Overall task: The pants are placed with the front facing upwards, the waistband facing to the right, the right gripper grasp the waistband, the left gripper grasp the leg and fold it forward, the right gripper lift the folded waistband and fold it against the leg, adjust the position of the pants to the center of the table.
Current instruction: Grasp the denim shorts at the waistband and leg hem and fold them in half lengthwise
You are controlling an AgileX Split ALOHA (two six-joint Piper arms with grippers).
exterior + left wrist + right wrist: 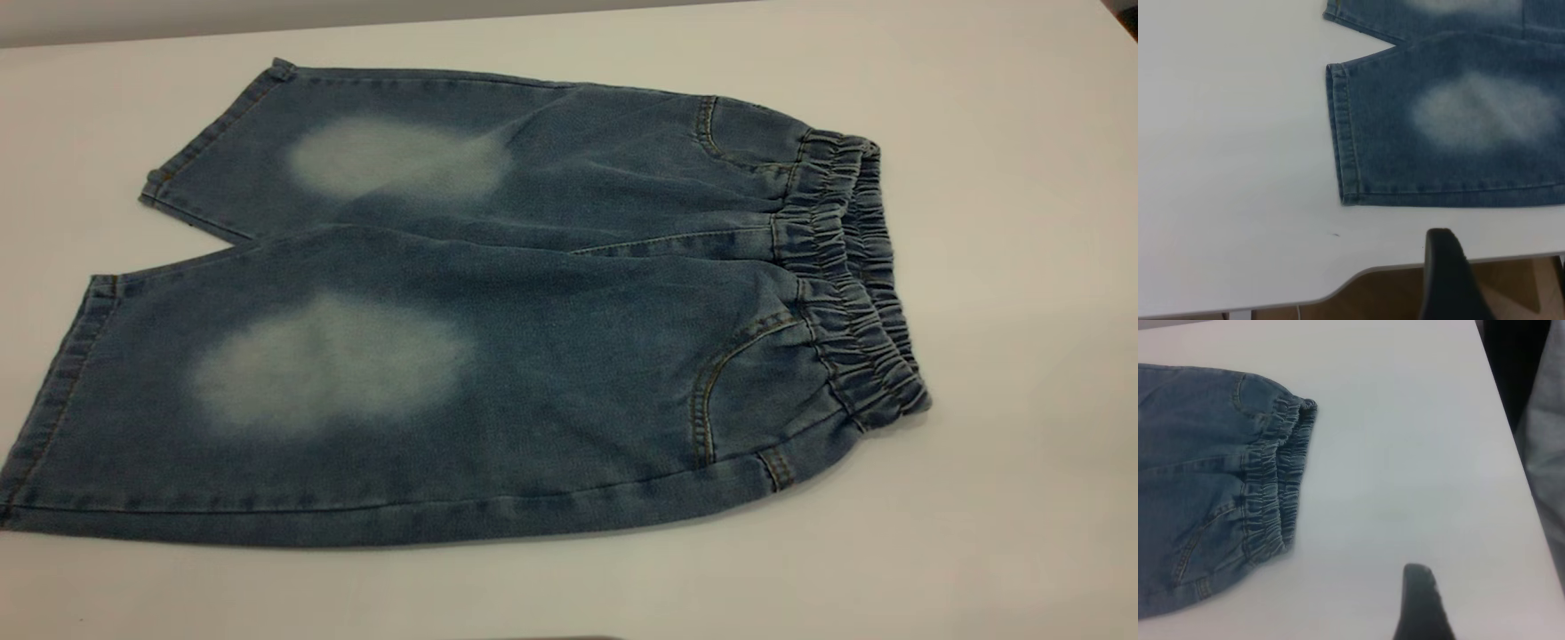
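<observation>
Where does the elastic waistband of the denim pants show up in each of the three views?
Exterior view: the waistband is at the right end of the pants, gathered and unfolded.
Left wrist view: not in it; only the leg hems and pale knee patches show.
Right wrist view: the waistband is left of centre, facing bare table.
Shared landmark: the curved front pocket stitching beside the waistband, in the exterior and right wrist views.

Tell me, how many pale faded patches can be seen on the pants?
2. One patch is on the far leg of the pants, the other patch on the near leg. Any on the underside would be hidden.
</observation>
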